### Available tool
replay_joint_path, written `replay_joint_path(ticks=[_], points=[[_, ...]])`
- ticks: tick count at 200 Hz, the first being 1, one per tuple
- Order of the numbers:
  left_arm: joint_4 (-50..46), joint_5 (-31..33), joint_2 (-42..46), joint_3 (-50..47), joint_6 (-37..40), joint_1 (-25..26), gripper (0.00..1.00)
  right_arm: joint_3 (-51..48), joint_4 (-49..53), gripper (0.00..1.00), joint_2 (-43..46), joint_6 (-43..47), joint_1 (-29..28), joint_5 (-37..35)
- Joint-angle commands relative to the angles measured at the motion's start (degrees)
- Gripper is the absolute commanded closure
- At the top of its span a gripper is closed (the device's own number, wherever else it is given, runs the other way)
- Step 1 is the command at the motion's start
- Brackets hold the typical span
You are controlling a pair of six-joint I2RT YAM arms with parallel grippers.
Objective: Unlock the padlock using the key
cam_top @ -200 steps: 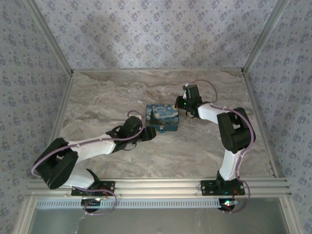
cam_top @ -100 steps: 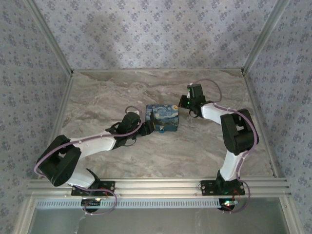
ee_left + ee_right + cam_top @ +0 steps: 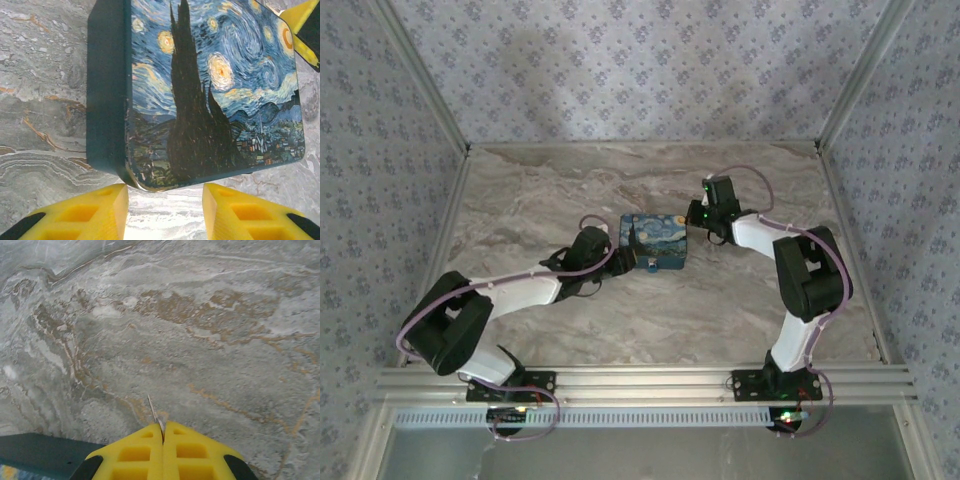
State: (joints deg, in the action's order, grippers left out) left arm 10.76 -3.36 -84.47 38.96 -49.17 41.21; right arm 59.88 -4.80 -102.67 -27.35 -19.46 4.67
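Two arms are working one painted box (image 3: 215, 90). Nearest, the left gripper (image 3: 165, 200) is edging in, jaws narrowing but gripping nothing, probably to steady the box. One pale spot (image 3: 647, 266) on its near edge may be the padlock. Farther right, the right gripper (image 3: 163, 437) is pinching one key (image 3: 152, 410) in shut jaws above the surface (image 3: 225, 315).

Seen from above, the left tool (image 3: 622, 262) sits tucked under its own wrist beside the painted box (image 3: 655, 241), and the gap at its tip is too small to read. Up close, its yellow fingers (image 3: 80, 215) run off the bottom edge, and the box's far side off the top. The right tool (image 3: 162, 435) is cropped likewise; a metal sliver (image 3: 153, 412) pokes from its pressed-together pads, the rest buried. A pale speck (image 3: 648, 267) on the box's near face is too tiny to name.
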Motion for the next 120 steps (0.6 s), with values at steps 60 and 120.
replay_joint_path(ticks=[60, 120], points=[[1.74, -1.3, -1.5, 2.04, 1.17, -3.77, 0.6, 0.75, 0.81, 1.0, -1.52, 0.64, -3.86, -0.4], [0.08, -0.8, 2.95, -0.29, 1.3, -5.05, 0.58, 2.27, 1.62, 1.0, -2.36, 0.72, -4.85, -0.59]])
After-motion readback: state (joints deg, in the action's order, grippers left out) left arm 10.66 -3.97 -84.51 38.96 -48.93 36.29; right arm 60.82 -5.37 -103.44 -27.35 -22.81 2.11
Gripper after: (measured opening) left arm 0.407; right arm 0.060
